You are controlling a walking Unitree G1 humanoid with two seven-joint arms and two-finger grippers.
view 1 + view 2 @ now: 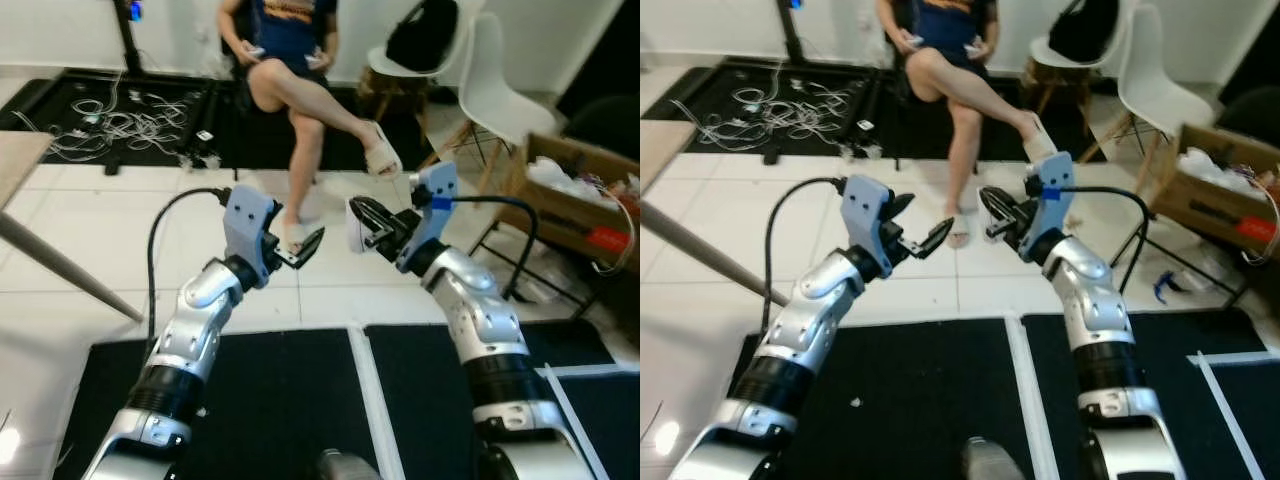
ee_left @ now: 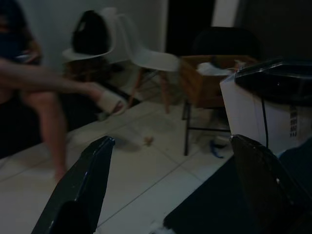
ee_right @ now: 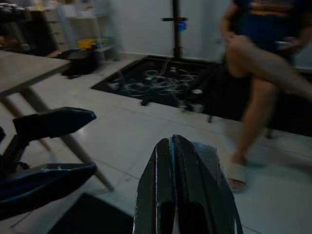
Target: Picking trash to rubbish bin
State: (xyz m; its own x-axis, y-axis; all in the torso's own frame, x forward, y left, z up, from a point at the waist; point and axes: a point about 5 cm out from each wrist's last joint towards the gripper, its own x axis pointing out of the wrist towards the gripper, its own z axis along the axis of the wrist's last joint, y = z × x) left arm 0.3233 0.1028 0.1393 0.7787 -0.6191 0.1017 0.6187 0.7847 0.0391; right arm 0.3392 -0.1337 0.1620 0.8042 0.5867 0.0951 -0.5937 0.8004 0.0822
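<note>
Ahead, both silver arms raised over white floor tiles [image 1: 90, 225], black mats [image 1: 280, 400] just below. Left gripper [image 1: 300, 247] held mid-air with black fingers spread apart, nothing between them; same spread plain in the left wrist view, one finger [image 2: 83, 187] at each side of open space. Right gripper [image 1: 368, 222] level with it and near, the two tips facing each other, fingers pressed together on a small white piece of trash [image 1: 357, 232], seen in the left wrist view as a pale boxy scrap [image 2: 263, 117] under a dark finger. Fingers [image 3: 183, 190] closed tight in the right wrist view, the left gripper's open pair [image 3: 48, 146] beside them. Beyond, a seated person [image 1: 300, 90] with crossed legs, sandal [image 1: 382, 150] hanging over the tiles. White chair [image 1: 495, 85] and cardboard box [image 1: 575, 195] of crumpled stuff off to the right. Tangle of cables [image 1: 120, 120] on a far mat, wooden table leg [image 1: 60, 265] at left. Rubbish bin not made out for certain.
</note>
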